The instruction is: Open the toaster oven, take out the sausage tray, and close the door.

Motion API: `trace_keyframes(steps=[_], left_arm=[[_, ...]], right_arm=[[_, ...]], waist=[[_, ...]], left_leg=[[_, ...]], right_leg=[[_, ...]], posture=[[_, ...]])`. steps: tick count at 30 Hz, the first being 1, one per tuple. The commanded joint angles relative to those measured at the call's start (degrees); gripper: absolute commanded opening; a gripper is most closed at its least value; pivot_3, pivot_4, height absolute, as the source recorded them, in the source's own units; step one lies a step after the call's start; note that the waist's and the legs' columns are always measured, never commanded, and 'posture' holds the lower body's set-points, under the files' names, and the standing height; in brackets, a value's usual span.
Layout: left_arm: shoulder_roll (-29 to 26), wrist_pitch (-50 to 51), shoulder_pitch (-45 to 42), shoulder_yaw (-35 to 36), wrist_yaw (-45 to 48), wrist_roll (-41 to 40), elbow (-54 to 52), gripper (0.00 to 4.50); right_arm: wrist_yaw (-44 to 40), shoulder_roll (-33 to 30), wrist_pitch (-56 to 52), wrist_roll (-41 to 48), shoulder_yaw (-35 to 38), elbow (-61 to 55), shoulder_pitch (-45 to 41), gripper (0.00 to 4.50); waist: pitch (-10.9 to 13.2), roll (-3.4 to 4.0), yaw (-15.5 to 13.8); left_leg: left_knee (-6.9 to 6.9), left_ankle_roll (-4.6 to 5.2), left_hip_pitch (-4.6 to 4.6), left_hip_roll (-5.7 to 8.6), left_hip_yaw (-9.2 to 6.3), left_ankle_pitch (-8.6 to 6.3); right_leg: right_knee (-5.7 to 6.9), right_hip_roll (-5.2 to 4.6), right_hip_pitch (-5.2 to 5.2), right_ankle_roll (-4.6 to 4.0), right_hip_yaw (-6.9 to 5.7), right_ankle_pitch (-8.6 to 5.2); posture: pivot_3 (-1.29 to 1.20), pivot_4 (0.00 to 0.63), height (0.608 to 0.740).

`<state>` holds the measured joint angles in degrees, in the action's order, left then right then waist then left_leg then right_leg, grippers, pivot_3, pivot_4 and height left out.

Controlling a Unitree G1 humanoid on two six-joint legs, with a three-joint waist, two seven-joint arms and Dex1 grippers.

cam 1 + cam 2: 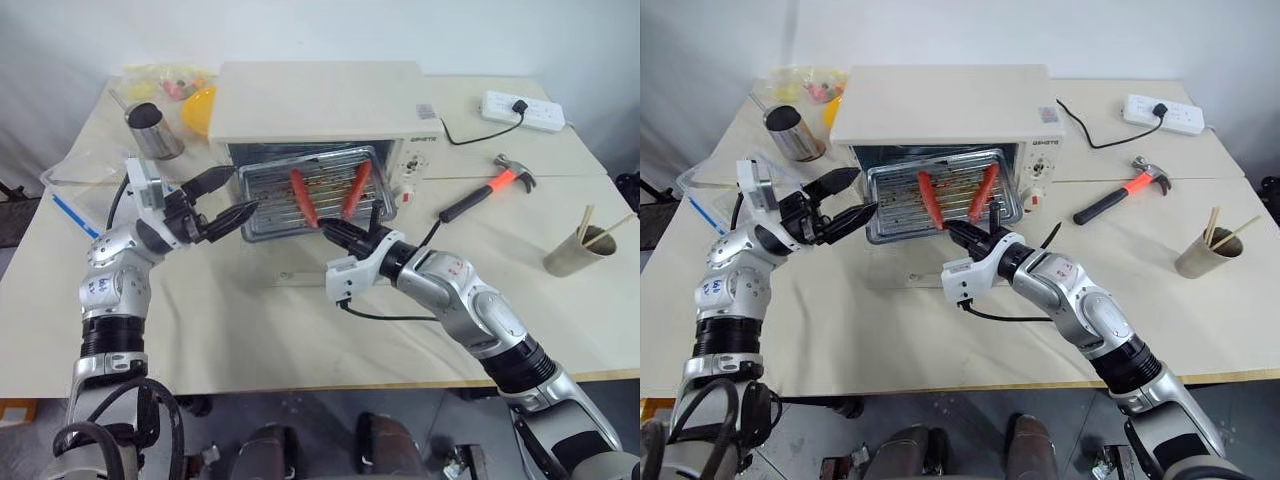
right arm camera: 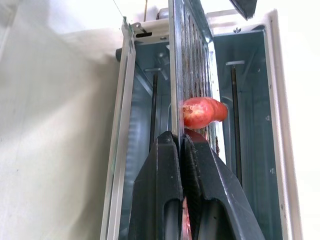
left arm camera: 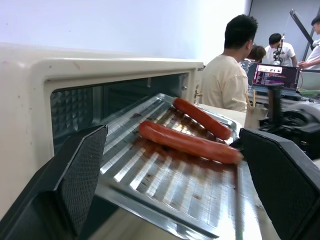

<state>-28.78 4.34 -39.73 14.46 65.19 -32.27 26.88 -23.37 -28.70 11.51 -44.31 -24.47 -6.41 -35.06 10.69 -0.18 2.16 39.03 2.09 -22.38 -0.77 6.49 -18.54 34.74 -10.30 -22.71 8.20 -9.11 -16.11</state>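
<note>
The cream-white toaster oven [image 1: 318,100] stands at the back of the table with its front open. The silver ridged sausage tray [image 1: 268,200] sticks halfway out of it and carries two red sausages [image 1: 303,197]. My right gripper [image 1: 332,231] is shut on the tray's front rim, and in the right wrist view its fingers [image 2: 162,170] pinch that thin edge. My left gripper [image 1: 243,190] is open beside the tray's left front corner, its pads [image 3: 85,175] spread on either side of that end without touching it. The door lies folded down under the tray, and I can barely make it out.
A red-handled hammer [image 1: 490,188] lies right of the oven, with a white power strip [image 1: 522,108] behind it. A cup of chopsticks [image 1: 578,252] stands far right. A metal cup [image 1: 152,130], a yellow bowl [image 1: 200,108] and a clear container [image 1: 75,170] sit at the left. People [image 3: 227,75] sit beyond the table.
</note>
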Motion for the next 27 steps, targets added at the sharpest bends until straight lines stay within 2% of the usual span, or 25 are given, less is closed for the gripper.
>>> trace_keyframes(steps=[1, 8, 12, 16, 21, 23, 25, 27], left_arm=[[-0.1, -2.9, -2.7, 0.7, 0.9, 0.7, 2.8, 4.5], [-0.9, -4.1, -3.2, 1.4, 1.5, 1.2, 4.7, 4.5], [-1.7, -2.7, -1.2, 2.3, 0.3, 0.3, 2.0, 4.5], [-2.7, 2.8, 2.5, 3.2, -3.0, -1.1, -4.2, 4.5], [-6.3, 20.5, 11.7, 4.1, -10.6, -5.6, -19.0, 4.5], [-6.4, 29.0, 16.4, 7.3, -16.5, -11.8, -27.0, 4.5], [-6.5, 40.5, 20.4, 10.9, -21.1, -23.5, -33.4, 4.5], [-5.1, 47.8, 22.3, 13.6, -28.2, -33.0, -36.6, 4.5]], right_arm=[[-0.1, 0.1, 0.9, 0.7, 1.5, -3.4, 0.5, 0.06], [-3.4, -0.4, 1.0, 3.6, 2.4, -7.2, 4.3, 0.06], [-4.4, -0.8, 2.1, 5.7, 3.0, -8.5, 5.4, 0.06], [-4.7, -1.7, 3.6, 7.1, 3.6, -9.4, 6.1, 0.06], [-3.6, -3.6, 8.0, 9.0, 4.8, -9.4, 6.9, 0.06], [-2.8, -5.0, 11.4, 9.7, 5.2, -8.6, 7.6, 0.06], [-1.8, -6.6, 14.5, 9.5, 5.3, -6.1, 7.7, 0.06], [-0.9, -7.4, 16.6, 9.2, 5.4, -4.1, 7.3, 0.06]], waist=[[0.0, 0.0, -0.1], [0.0, -0.01, -0.4], [0.0, -0.01, -0.3], [0.0, -0.01, -0.4], [0.0, -0.02, -0.4], [0.0, -0.02, -0.3], [0.0, -0.04, -0.3], [0.0, -0.05, -0.4]], left_leg=[[-0.01, 0.0, 0.0, 0.0, -0.01, 0.0], [0.05, 0.0, -0.01, 0.02, -0.02, 0.0], [0.07, 0.0, -0.01, 0.01, -0.02, 0.0], [0.05, 0.0, -0.01, 0.0, -0.09, 0.0], [0.06, 0.01, 0.0, -0.13, -0.11, 0.0], [0.06, 0.0, 0.01, -0.17, -0.12, 0.0], [0.05, 0.0, 0.02, -0.24, -0.15, 0.0], [0.07, 0.0, 0.06, -0.25, -0.21, 0.0]], right_leg=[[0.0, 0.0, 0.0, 0.0, -0.01, 0.0], [0.01, -0.01, 0.02, 0.0, 0.02, 0.0], [0.01, -0.01, 0.02, 0.0, 0.02, 0.0], [0.02, -0.02, 0.02, 0.0, 0.01, 0.0], [0.04, -0.05, 0.03, 0.0, 0.03, 0.0], [0.05, -0.05, 0.03, 0.0, 0.05, 0.0], [0.06, -0.08, 0.03, 0.0, 0.08, 0.0], [0.07, -0.09, 0.1, 0.0, 0.08, 0.0]], posture=[[0.0, 0.15, 0.74], [0.0, 0.15, 0.74], [0.0, 0.15, 0.74], [0.0, 0.15, 0.74], [0.0, 0.15, 0.74], [0.0, 0.15, 0.74], [0.0, 0.15, 0.74], [0.0, 0.15, 0.74]])
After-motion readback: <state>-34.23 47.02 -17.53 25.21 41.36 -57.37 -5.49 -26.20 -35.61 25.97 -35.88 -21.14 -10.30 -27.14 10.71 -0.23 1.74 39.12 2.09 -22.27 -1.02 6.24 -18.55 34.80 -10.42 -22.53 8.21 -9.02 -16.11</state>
